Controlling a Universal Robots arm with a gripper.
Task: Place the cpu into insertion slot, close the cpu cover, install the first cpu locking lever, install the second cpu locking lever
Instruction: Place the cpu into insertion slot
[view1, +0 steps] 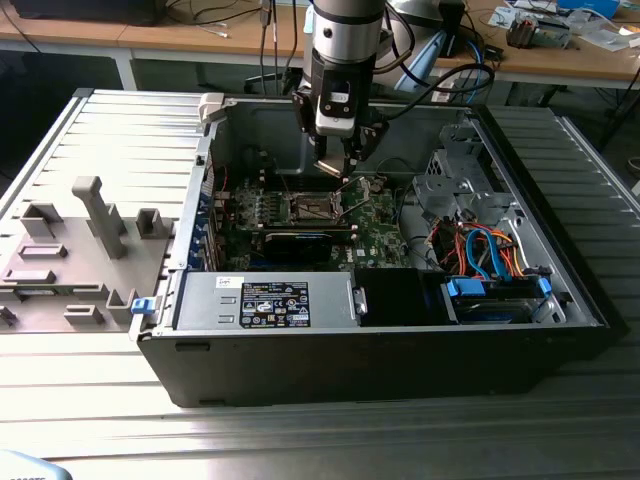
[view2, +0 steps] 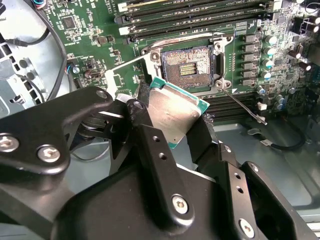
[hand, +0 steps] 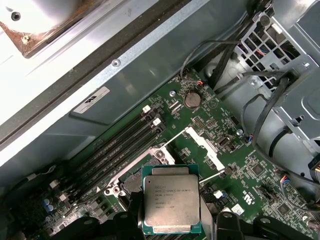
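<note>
Cpu (hand: 171, 202) clamped by edges in gripper (view2: 172, 122), metal top showing, tilted, near uncovered insertion slot (view2: 189, 65).

I see the cpu (hand: 171, 202), a flat square chip with a silvery-grey top and green edge, lifted and tilted just above the insertion slot (view2: 189, 67). The slot's dark centre with gold contacts lies bare. The cpu cover (hand: 205, 146), a thin silvery frame, looks swung open beside it.
</note>
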